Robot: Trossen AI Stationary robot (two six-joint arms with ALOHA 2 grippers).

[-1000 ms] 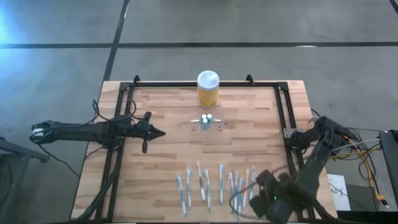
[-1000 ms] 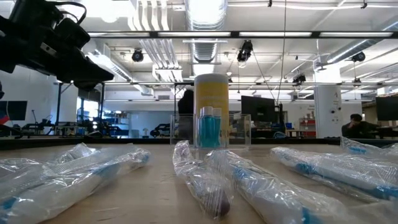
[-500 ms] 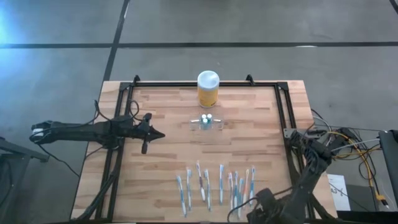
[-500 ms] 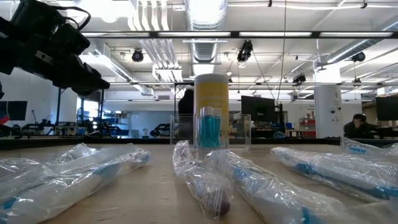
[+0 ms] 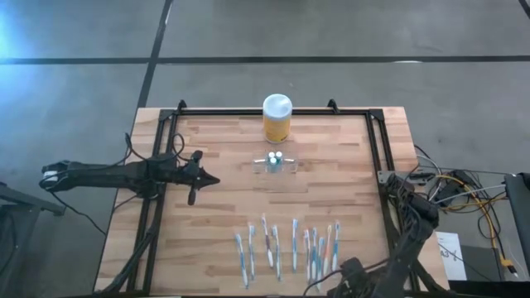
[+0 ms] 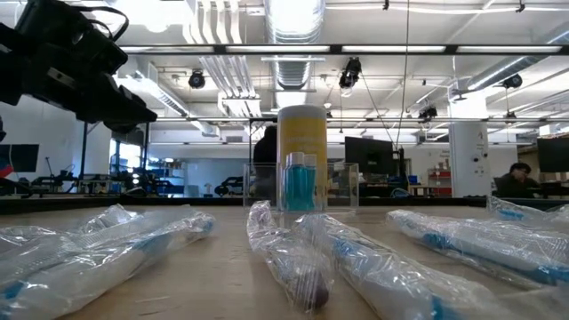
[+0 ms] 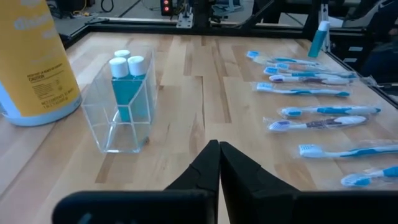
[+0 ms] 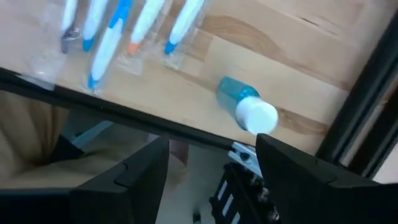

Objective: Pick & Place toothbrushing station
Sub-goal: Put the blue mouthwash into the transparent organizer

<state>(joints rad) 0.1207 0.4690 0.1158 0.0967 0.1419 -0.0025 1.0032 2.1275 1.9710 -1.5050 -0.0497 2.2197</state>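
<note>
Right gripper (image 8: 211, 168) at the table's near edge, fingers spread wide, empty. Wrapped toothbrushes (image 5: 286, 247) lie beyond. Toothbrushing station (image 5: 275, 163) mid-table, well apart. Left gripper (image 5: 213, 178) pinched closed, empty, beside it.

High view: straight down over whole counter (image 5: 224, 165). Low view: counter height, level toward room. Both wrist views close; all share the brushes (image 5: 286, 248).
</note>
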